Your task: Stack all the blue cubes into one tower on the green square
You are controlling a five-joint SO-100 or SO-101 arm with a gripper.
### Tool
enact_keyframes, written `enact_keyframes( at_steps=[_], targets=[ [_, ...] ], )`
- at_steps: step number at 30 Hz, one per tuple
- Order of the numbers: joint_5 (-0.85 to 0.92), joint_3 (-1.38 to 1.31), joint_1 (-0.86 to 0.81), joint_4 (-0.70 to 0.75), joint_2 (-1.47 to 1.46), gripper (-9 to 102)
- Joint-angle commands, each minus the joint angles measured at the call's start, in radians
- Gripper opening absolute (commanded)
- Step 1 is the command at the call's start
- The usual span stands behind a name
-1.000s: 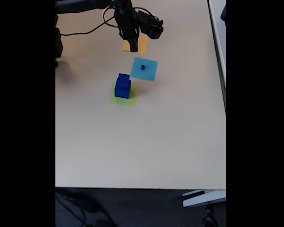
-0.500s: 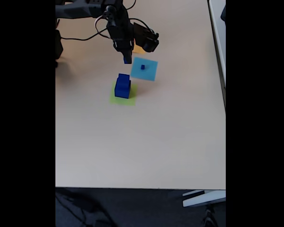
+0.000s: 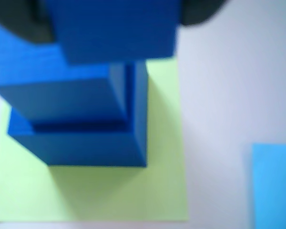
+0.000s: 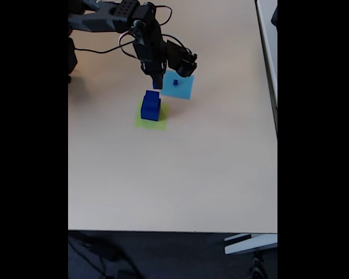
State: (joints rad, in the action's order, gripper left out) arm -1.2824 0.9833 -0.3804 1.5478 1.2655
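Note:
A stack of two blue cubes (image 4: 150, 106) stands on the green square (image 4: 153, 122), the larger cube (image 3: 86, 143) below and a smaller one (image 3: 62, 90) on top. My gripper (image 4: 157, 82) hangs just above the stack, shut on another blue cube (image 3: 114, 28). In the wrist view that cube is close over the stack's top, slightly off to the right, and dark fingers (image 3: 19, 19) show at its sides. A tiny blue cube (image 4: 175, 82) sits on the light-blue square (image 4: 179, 85). The green square (image 3: 157, 191) shows around the stack's base.
The light-blue square (image 3: 274, 186) lies to the right of the green one. The arm and its cables (image 4: 104, 17) reach in from the top left of the fixed view. The tan table (image 4: 174, 174) ends at its front edge, with dark floor below.
The gripper, holding its blue cube, has moved down the fixed view from over the orange square to just above the stack on the green square.

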Motion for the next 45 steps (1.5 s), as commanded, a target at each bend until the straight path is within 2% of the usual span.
enact_keyframes(
  at_steps=[1,45],
  targets=[
    [0.012,-0.06,-0.014,0.003,0.008,0],
    [0.054,-0.06,-0.08,0.029,-0.035,0]
  ],
)
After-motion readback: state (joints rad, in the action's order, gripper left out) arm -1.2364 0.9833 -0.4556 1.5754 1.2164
